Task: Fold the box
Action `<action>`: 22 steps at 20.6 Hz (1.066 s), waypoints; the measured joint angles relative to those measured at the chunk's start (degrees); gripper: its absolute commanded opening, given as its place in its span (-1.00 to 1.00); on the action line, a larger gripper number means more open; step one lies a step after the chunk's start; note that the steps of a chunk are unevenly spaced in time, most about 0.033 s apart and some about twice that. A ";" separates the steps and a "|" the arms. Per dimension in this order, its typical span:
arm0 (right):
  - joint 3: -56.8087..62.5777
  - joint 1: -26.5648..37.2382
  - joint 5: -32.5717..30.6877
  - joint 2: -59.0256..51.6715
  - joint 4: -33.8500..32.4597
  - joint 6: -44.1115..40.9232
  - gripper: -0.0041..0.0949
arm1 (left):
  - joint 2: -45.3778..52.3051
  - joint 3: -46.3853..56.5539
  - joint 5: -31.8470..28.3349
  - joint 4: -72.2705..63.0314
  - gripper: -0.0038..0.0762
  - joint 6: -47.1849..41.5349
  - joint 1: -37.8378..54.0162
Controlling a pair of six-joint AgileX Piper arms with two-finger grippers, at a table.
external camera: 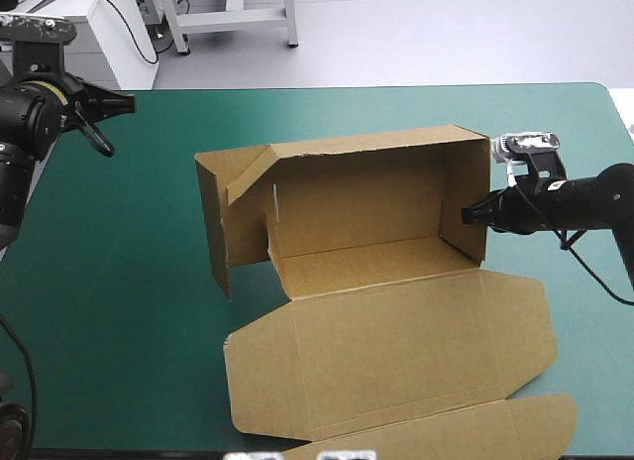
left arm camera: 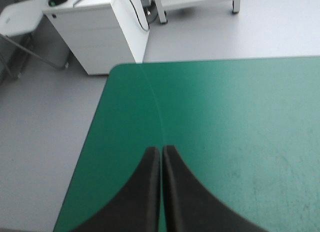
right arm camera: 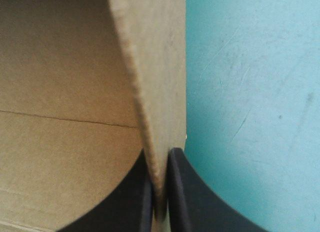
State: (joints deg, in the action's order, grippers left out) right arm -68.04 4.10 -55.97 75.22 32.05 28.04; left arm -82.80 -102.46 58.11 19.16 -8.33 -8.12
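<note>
The brown box (external camera: 367,222) stands mid-table as an open tray, its walls raised and its lid (external camera: 396,361) lying flat toward the near edge. The left wall (external camera: 220,217) leans outward with a flap folded in. My right gripper (external camera: 470,213) is shut on the box's right wall (external camera: 477,197); in the right wrist view the wall's edge (right arm camera: 150,92) runs between the black fingers (right arm camera: 182,192). My left gripper (external camera: 107,148) hangs shut and empty near the table's far left corner, well clear of the box; in its own view the fingers (left arm camera: 145,192) meet over bare teal-green cover.
The teal-green cover (external camera: 119,282) is bare left of the box. The table's far left corner (left arm camera: 116,68) lies ahead of the left gripper. The lid's front flap (external camera: 456,435) reaches the near edge.
</note>
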 measured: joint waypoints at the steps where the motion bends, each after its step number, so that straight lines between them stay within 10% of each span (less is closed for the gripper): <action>1: 0.00 0.00 -0.82 -0.07 -0.37 -0.82 -0.92 | 0.00 1.28 -0.09 -2.39 -0.91 1.48 1.74; 18: -0.08 0.00 2.12 9.91 -4.46 -6.52 -0.92 | -0.12 28.59 -5.39 -14.97 -0.92 10.36 8.56; 22: -0.85 0.00 5.12 13.13 -3.10 -5.81 -0.63 | -0.12 28.59 -5.41 -15.10 -0.92 10.36 8.56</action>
State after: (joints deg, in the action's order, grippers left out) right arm -68.90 4.10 -50.85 88.35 28.95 22.23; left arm -82.92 -73.86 52.71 4.05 2.02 0.43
